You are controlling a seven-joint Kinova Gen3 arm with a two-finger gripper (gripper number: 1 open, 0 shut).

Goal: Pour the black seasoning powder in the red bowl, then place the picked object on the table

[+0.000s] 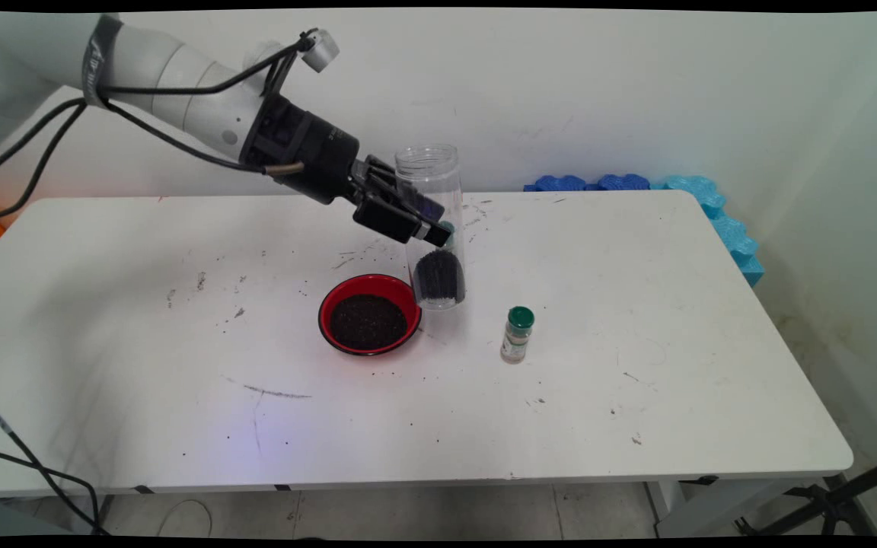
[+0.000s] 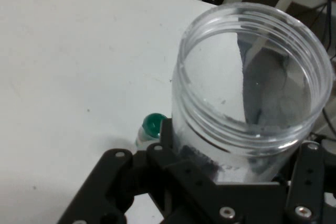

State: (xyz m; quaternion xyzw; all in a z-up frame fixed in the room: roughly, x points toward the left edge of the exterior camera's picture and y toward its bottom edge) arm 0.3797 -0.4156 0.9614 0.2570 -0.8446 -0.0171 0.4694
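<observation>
A tall clear plastic jar (image 1: 434, 221) without a lid is held up above mid-table, with dark grains in its bottom. My gripper (image 1: 427, 221) is shut on the jar about halfway up its side. In the hand view the jar (image 2: 252, 98) fills the space between the fingers (image 2: 173, 156), its open mouth towards the camera. Just left of the jar sits a red bowl (image 1: 369, 313) filled with the same dark grains. A small spice bottle with a green cap (image 1: 517, 334) stands to the right of the jar; its green cap (image 2: 153, 124) shows beside the jar in the hand view.
Dark crumbs and scuff marks are scattered over the white table (image 1: 636, 380). Blue foam pieces (image 1: 712, 205) lie along the table's far right edge by the wall. Black cables hang from the arm at the left.
</observation>
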